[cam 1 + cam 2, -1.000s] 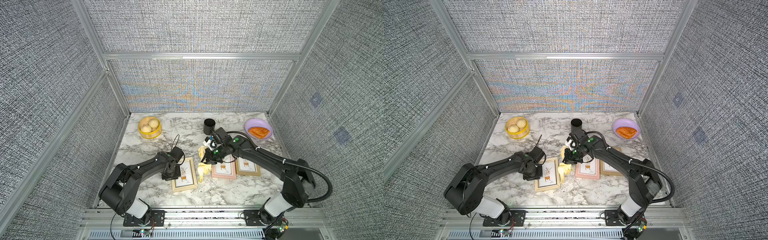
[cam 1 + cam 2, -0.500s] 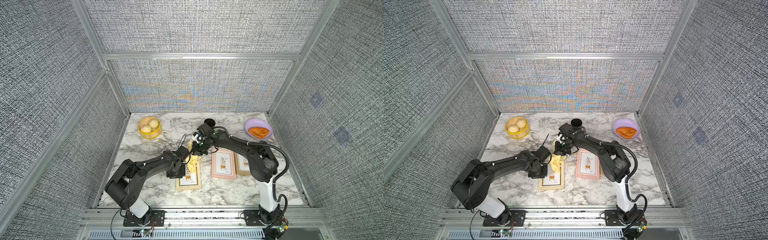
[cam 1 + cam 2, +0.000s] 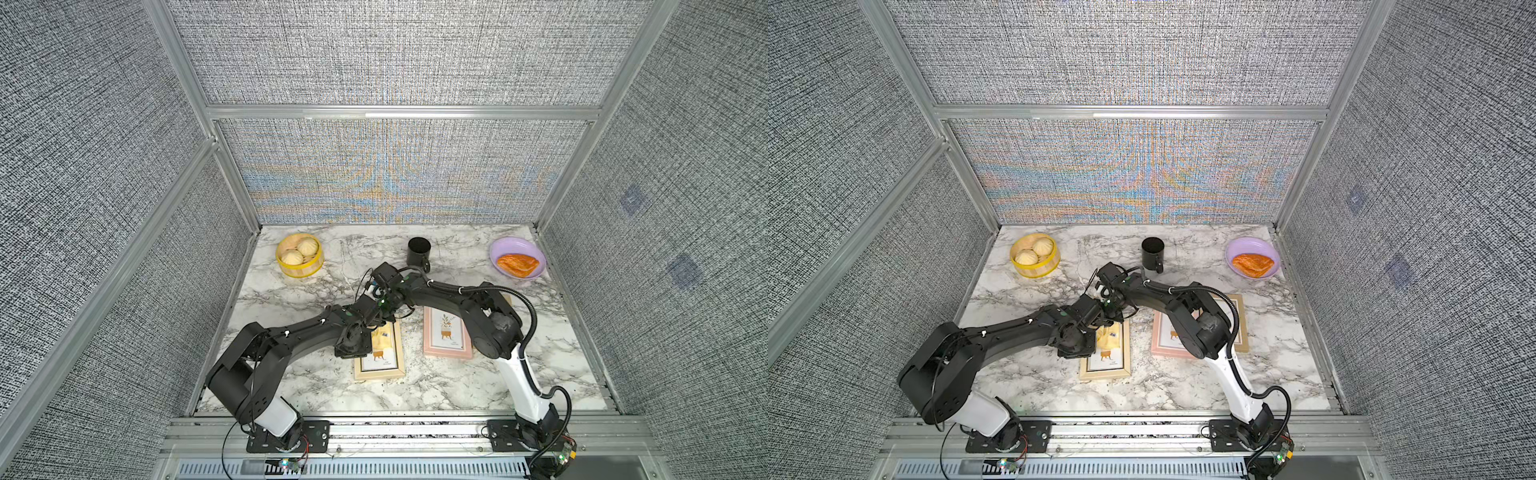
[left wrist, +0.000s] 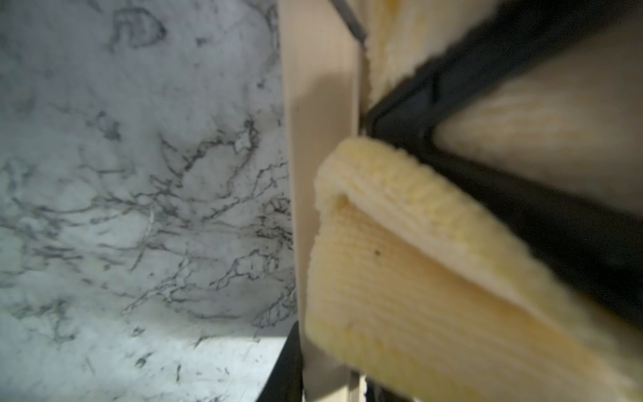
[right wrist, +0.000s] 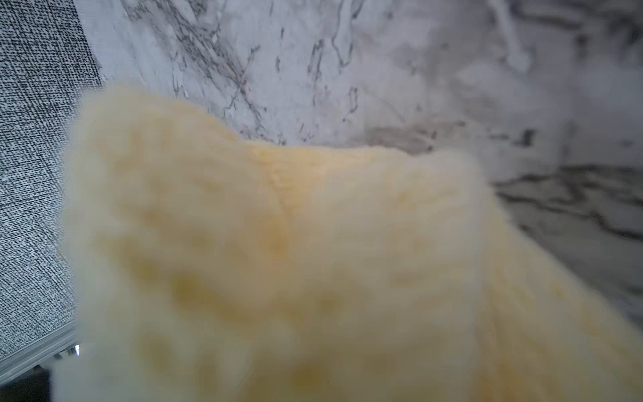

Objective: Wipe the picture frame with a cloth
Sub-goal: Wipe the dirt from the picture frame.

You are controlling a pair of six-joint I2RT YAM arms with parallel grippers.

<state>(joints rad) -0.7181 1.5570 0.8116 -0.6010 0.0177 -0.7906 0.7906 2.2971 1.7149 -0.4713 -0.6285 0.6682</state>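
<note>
The picture frame of light wood lies flat near the table's front centre. My left gripper is shut on its left rail. The pale yellow cloth hangs onto the frame's far half. My right gripper, just above the frame's far edge, is shut on the cloth's top. Up close, the cloth covers the glass beside the rail. The cloth fills the right wrist view and hides the jaws.
A pink frame lies right of the wooden one. Another wooden frame is mostly under my right arm. At the back stand a yellow steamer basket, a black mug and a purple plate with an orange pastry.
My right gripper has carried the cloth leftward from beside the pink frame to over the light wood frame, its elbow folding in. The left gripper stays on that frame's left rail.
</note>
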